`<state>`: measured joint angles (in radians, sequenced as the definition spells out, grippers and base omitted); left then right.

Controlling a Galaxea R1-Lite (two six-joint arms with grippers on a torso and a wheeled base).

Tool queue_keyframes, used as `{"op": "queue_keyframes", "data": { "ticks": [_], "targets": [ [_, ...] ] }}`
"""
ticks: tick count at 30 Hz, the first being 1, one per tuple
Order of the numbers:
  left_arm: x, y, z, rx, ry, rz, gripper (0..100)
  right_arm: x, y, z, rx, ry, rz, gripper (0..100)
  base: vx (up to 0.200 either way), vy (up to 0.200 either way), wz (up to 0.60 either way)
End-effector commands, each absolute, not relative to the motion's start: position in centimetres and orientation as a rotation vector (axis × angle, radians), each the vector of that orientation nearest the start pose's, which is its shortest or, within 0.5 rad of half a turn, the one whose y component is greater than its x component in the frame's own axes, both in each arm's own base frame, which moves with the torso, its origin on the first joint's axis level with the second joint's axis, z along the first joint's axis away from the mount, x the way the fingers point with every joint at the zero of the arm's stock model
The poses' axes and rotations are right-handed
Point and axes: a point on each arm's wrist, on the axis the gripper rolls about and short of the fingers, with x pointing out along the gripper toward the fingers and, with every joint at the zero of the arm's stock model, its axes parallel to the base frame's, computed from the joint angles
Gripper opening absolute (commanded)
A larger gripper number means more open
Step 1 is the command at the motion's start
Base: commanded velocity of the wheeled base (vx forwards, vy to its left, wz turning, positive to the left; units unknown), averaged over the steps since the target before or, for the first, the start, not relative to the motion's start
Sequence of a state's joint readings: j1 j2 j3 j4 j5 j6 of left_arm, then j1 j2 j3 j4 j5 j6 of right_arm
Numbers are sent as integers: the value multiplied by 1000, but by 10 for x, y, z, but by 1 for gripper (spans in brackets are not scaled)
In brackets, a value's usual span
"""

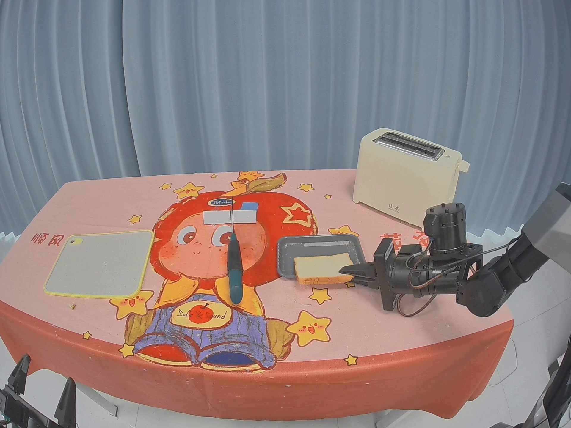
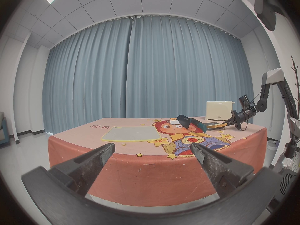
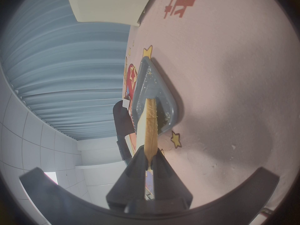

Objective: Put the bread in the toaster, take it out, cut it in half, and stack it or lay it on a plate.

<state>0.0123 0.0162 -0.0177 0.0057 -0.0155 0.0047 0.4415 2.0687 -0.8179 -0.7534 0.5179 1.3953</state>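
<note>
We are watching the right gripper point(image 1: 348, 273) pinching the pale, soft square slice of bread point(image 1: 321, 267) by its right edge, its jaws clamped flat on the crust. The slice is lying across the near rim of the shallow dark-grey rectangular tray point(image 1: 318, 244), which is speckled with crumbs, right of centre. We are judging that this edge grip is leaving the wrist free to turn the slice upright for a slot. The boxy, smooth cream toaster point(image 1: 404, 176) is standing far right, slots up, close behind the arm. The teal-handled knife point(image 1: 235, 266) is lying mid-table, and the flat grey cutting board with a yellow-green rim point(image 1: 101, 263) is sitting left, both handy for the halving. The left gripper point(image 2: 152, 149) is hanging off the near-left edge, jaws spread wide, holding nothing.
</note>
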Motion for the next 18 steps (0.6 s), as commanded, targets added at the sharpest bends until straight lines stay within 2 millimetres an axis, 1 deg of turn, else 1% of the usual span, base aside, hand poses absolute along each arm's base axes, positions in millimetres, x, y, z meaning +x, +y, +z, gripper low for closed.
{"op": "queue_keyframes", "data": {
  "ticks": [1,3,5,12,18],
  "targets": [
    [-23,-1,75,5,6,-2,100,316,162,87,1271,1049,453,0,0,0,0],
    [-23,-1,75,5,6,-2,100,314,163,90,1270,1045,462,0,0,0,0],
    [-23,-1,75,5,6,-3,100,311,163,98,1270,1029,483,0,0,0,0],
    [-23,-1,75,5,6,-2,100,306,159,118,1276,984,522,0,0,0,0],
    [-23,-1,75,5,6,-2,100,303,160,122,1273,977,535,0,0,0,0]
  ]
}}
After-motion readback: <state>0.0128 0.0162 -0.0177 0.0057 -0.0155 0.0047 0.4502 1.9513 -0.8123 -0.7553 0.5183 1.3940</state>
